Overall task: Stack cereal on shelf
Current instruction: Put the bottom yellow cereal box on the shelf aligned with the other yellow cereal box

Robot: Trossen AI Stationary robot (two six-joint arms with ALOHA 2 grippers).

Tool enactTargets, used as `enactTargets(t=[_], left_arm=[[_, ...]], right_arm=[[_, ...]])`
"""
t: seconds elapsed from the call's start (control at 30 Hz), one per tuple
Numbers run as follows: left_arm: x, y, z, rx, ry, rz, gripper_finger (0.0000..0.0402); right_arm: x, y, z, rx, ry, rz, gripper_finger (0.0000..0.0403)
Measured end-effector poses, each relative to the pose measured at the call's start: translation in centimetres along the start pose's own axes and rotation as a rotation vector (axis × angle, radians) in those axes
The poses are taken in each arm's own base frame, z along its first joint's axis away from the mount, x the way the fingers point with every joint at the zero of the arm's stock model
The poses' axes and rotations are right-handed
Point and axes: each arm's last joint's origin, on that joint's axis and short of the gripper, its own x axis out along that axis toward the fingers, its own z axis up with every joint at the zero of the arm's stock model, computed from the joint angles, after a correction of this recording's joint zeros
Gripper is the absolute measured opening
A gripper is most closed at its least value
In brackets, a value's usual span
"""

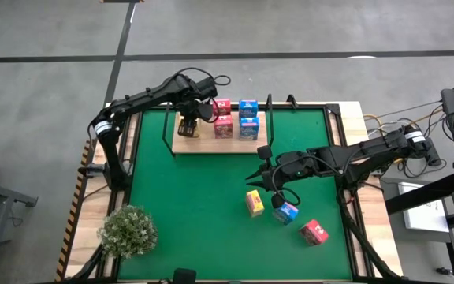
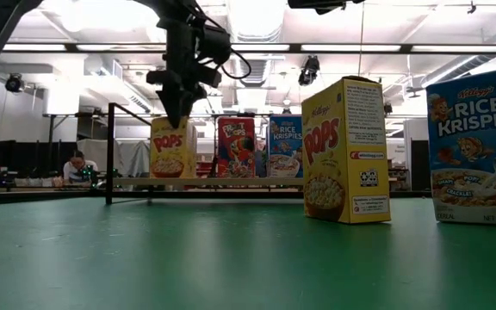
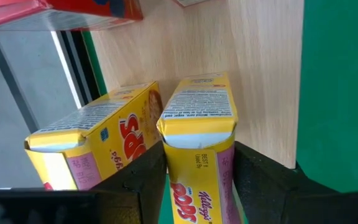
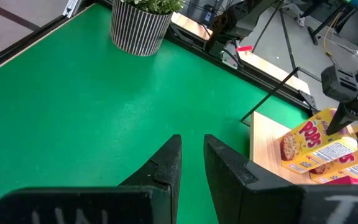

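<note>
The shelf (image 1: 211, 144) is a light wooden board with a black wire frame at the mat's far left. On it stand yellow (image 1: 186, 126), pink-red (image 1: 223, 125) and blue (image 1: 248, 128) cereal cartons. My left gripper (image 1: 195, 117) comes down from above onto one yellow carton (image 3: 197, 112), which stands beside a second yellow one (image 3: 98, 146). My right gripper (image 4: 191, 149) hovers over the mat's middle, its fingers a narrow gap apart with nothing between them. Nearer than it on the mat stand a yellow (image 1: 254, 203), a blue (image 1: 286, 211) and a pink-red (image 1: 314, 232) carton. My left gripper has the yellow carton's upper end (image 3: 199, 152) between its two fingers (image 3: 145, 180), one on each broad face, with no gap showing. The fingers point steeply down from above. The carton stands upright with its base on the shelf (image 2: 172, 175), next to the other yellow carton.
A bushy pale green plant in a striped pot (image 1: 128, 230) stands at the mat's near left corner. The shelf's wire frame (image 1: 166, 130) rises at both ends of the board. Bare green mat (image 1: 195, 205) lies between the shelf and the plant.
</note>
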Motion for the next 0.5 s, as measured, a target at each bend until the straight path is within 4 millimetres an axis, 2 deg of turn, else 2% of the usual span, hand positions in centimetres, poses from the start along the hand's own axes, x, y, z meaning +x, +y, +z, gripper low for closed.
enactTargets(t=[0.5], left_arm=[[-0.18,-0.06,0.01,-0.024,0.005,0.0,0.0185]], right_arm=[[0.0,0.0,0.0,0.0,0.0,0.0,0.0059]])
